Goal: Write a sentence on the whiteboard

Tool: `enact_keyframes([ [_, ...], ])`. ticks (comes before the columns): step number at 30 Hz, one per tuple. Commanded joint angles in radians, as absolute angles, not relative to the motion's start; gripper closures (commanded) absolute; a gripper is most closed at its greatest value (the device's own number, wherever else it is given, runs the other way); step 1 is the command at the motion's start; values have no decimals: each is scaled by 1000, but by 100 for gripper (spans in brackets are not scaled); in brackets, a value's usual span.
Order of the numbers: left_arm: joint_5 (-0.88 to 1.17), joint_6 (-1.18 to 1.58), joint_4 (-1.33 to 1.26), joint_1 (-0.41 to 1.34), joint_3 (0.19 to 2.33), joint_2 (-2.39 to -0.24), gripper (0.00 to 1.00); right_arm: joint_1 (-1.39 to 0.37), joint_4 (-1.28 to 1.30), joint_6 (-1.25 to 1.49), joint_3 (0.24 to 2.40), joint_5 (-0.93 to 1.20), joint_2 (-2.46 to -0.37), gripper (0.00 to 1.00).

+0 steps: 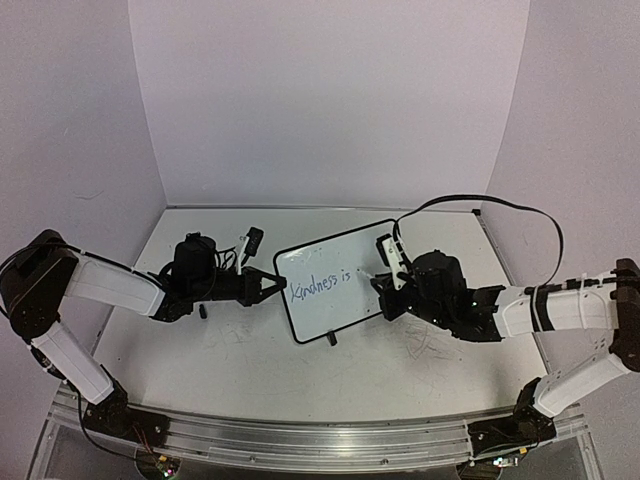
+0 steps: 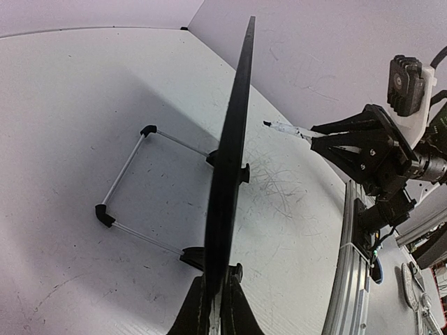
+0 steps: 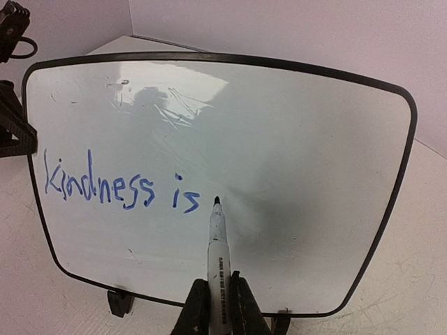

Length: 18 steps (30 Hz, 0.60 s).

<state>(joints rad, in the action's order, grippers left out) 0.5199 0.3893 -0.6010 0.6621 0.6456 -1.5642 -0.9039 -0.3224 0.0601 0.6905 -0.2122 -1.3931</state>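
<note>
The whiteboard [image 1: 330,312] stands tilted at the middle of the table, seen edge-on [image 2: 234,160] in the left wrist view and face-on [image 3: 293,139] in the right wrist view. The sentence [image 3: 119,187] reads "Kindness is" in blue, also legible from above [image 1: 322,283]. My left gripper [image 1: 275,285] is shut on the board's left edge [image 2: 216,300]. My right gripper [image 3: 218,307] is shut on a white marker [image 3: 216,244], whose dark tip sits at the board's surface just right of "is". From above, the right gripper [image 1: 385,283] is at the board's right side.
A wire stand [image 2: 126,181] with black corner pieces props the board from behind. Grey scuff scribbles [image 2: 279,185] mark the tabletop. An aluminium rail [image 1: 320,440] runs along the near edge. A black cable [image 1: 500,205] loops over the right arm.
</note>
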Motion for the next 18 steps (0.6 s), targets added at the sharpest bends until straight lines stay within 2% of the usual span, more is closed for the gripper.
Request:
enact_keyframes([
  [1,503,364,-554,661,654,-1536,100,-905,-326,61,716,-220,-1394,100],
  [18,507,359,-552,661,654,-1539,100,-894,-321,45,759,-217,-1445,100],
])
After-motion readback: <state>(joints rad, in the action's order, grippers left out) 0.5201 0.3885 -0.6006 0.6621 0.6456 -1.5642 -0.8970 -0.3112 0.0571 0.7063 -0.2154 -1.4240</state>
